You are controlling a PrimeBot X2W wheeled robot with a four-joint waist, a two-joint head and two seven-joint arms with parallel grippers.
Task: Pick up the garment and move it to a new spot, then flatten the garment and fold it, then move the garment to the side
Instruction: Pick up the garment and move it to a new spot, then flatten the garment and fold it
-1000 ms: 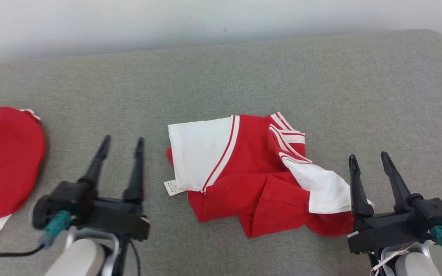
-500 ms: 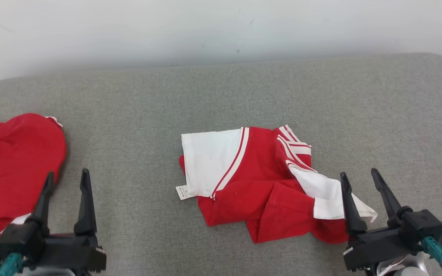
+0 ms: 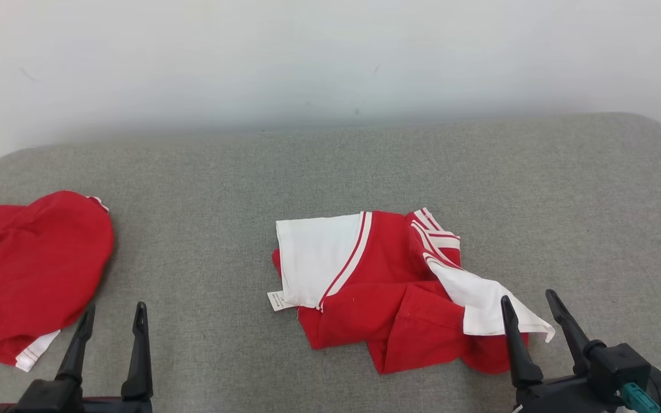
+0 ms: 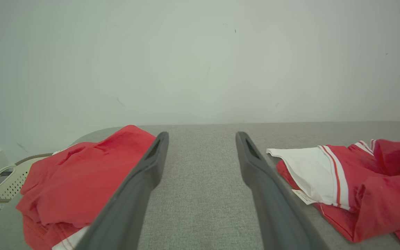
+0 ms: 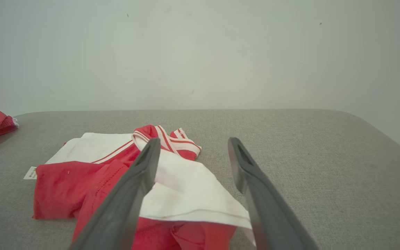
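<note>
Garment (image 3: pixel 376 292) in red and white lies crumpled near the middle of the grey fabric-covered table (image 3: pixel 594 201). One white sleeve is spread at its left, another white flap trails toward its right front corner, and a small label pokes out at the left edge. Right fingers (image 3: pixel 513 341) stand spread apart and empty right at that trailing flap; whether they touch it I cannot tell. Left fingers (image 3: pixel 138 350) are likewise released, holding nothing, over bare table beside a second red garment (image 3: pixel 32 275) heaped at the table's left end. A cream perforated basket (image 4: pixel 7 178) sits beyond that end.
</note>
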